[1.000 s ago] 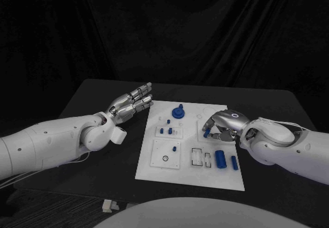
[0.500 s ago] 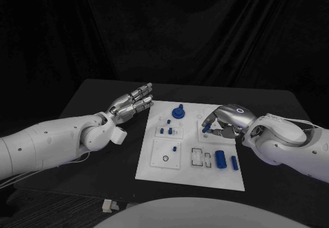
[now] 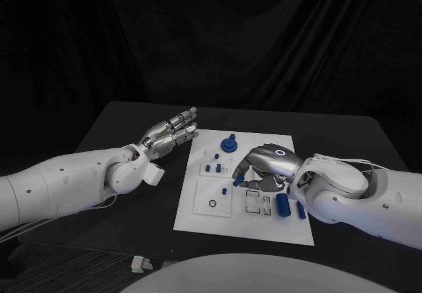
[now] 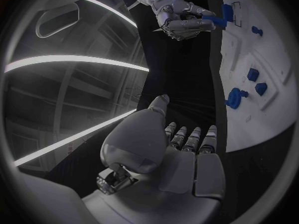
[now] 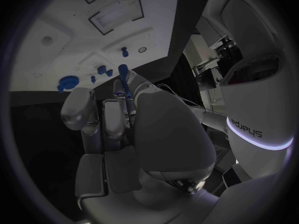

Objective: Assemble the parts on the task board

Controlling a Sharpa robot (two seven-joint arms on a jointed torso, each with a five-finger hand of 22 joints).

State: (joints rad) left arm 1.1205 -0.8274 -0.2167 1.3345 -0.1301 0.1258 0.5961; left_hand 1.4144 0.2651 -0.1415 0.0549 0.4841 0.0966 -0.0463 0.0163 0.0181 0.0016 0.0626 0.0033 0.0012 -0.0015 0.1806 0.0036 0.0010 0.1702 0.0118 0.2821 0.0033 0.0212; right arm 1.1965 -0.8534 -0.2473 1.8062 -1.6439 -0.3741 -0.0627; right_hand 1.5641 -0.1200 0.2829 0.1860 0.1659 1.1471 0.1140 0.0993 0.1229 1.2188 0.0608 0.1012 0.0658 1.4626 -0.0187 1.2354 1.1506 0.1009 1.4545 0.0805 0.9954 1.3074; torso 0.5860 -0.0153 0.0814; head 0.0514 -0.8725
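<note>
right robot hand [image 3: 262,168] holds a blue peg [image 3: 238,180] over the task board [image 3: 198,217]

Black table [image 3: 132,122], black curtain behind [image 3: 264,55]; ceiling light strips [image 4: 74,59].

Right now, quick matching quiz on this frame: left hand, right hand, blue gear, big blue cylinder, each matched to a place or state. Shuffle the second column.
1. left hand
2. right hand
3. blue gear
4. big blue cylinder

a. lies at the board's near right
b. pinches a small blue peg over the board
c. open, off the board's left edge
d. stands at the board's far end

Pairs: 1-c, 2-b, 3-d, 4-a
</note>
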